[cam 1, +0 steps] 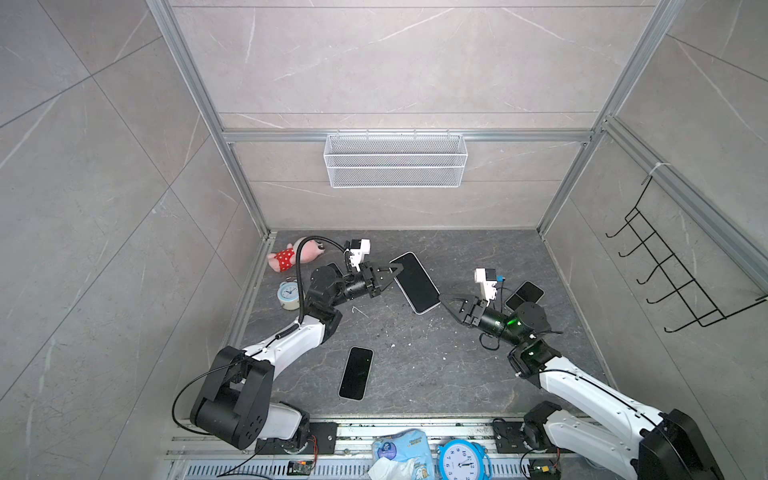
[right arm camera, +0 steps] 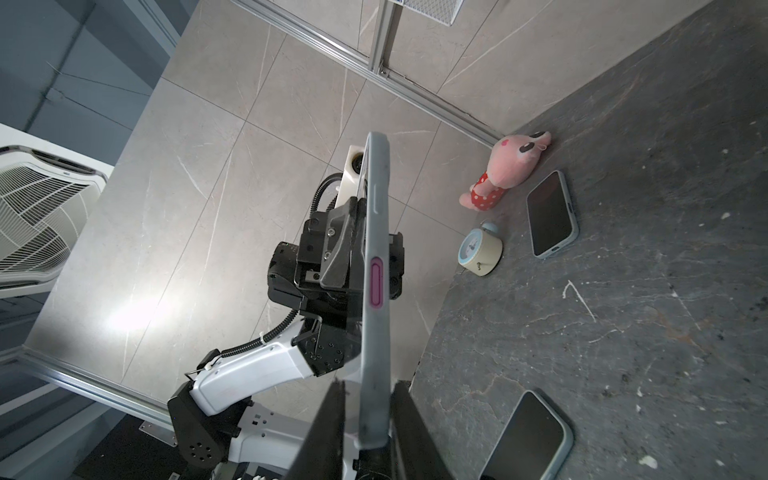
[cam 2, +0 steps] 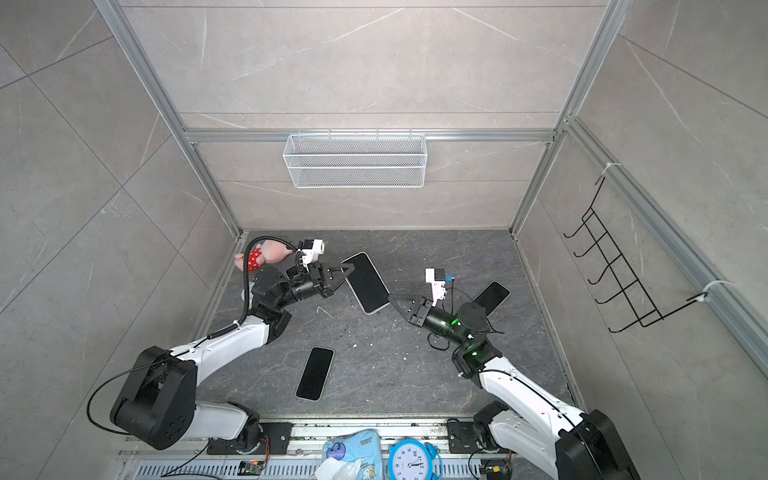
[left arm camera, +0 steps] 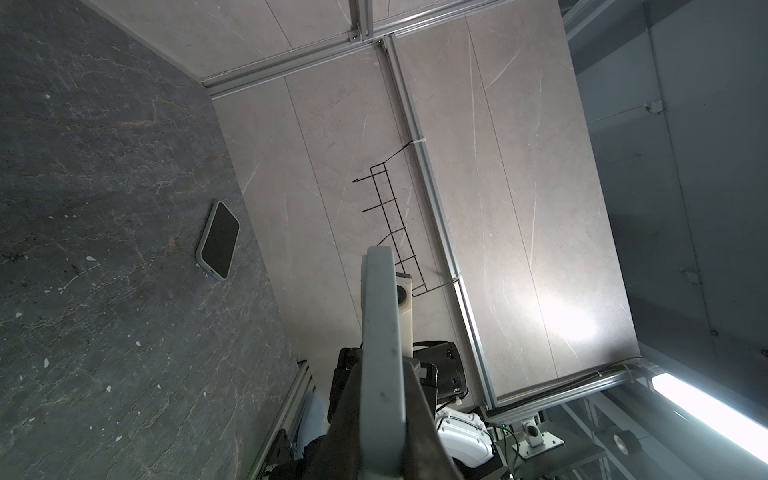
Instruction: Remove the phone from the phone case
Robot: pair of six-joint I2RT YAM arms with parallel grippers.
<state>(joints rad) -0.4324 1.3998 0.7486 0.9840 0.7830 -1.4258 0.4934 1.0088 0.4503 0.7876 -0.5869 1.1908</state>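
The phone [cam 1: 415, 282] [cam 2: 368, 282] shows a black screen and sits inside a pale grey phone case [right arm camera: 376, 332] with a pink side button. It hangs tilted above the dark table in both top views. My left gripper [cam 1: 399, 270] [left arm camera: 382, 374] is shut on the case's far end. My right gripper [cam 1: 442, 298] [right arm camera: 370, 386] straddles the near corner. Its jaws stand on either side of the case's edge [left arm camera: 380, 324], with a narrow gap showing on each side.
Other cased phones lie on the table at the front middle [cam 1: 356, 373], behind the right arm [cam 1: 525, 294] and near the left arm [right arm camera: 552, 214]. A pink plush toy [cam 1: 291, 255] and a small clock [cam 1: 288, 294] sit far left. A wire basket [cam 1: 395, 160] hangs on the back wall.
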